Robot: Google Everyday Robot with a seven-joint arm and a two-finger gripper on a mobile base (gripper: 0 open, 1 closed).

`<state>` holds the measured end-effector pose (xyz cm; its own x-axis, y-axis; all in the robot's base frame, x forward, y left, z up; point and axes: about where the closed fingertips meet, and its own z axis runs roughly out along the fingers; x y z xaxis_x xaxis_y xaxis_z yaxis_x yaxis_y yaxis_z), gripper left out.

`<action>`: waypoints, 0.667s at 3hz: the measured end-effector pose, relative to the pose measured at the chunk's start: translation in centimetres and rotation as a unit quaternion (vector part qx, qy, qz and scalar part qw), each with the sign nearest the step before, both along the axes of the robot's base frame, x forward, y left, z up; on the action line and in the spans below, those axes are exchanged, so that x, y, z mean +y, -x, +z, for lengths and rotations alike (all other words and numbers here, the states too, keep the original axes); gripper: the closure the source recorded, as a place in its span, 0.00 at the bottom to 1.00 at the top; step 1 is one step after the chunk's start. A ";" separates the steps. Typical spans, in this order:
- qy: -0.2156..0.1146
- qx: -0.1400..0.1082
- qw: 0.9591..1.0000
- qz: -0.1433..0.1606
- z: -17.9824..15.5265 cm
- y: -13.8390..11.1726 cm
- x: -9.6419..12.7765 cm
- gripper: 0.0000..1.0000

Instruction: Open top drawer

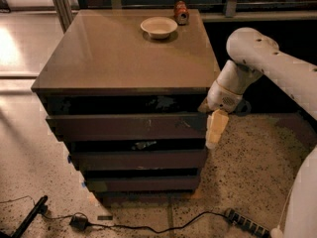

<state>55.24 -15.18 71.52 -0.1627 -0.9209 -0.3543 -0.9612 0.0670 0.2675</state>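
The fingers (216,128) hang pale and pointing down at the cabinet's front right corner, under the white wrist. Only one flat side of them shows, but they are spread apart.

Several things could go wrong from here. The top drawer (126,127) has a flat front with no handle, so any hold on its end edge is likely thin, and a pull could slide off the wood. A pull taken at the far right end would also probably load the drawer unevenly, which could twist it in its runners and jam it. A sharp tug might rock the cabinet and shake the bowl (158,27) and the can (181,12) standing at the back of the worktop (124,58).

The top drawer is the uppermost front of the cabinet, just below the worktop edge, with a dark gap above it. Its right end lies immediately beside the fingers; whether they touch is unclear.
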 end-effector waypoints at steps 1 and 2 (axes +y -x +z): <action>0.000 0.000 1.000 0.000 0.0 0.0 0.0 0.00; -0.015 -0.027 0.999 0.006 0.7 -2.6 1.6 0.00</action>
<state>57.80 -13.60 72.21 -0.1320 -0.9116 -0.3894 -0.9752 0.0489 0.2160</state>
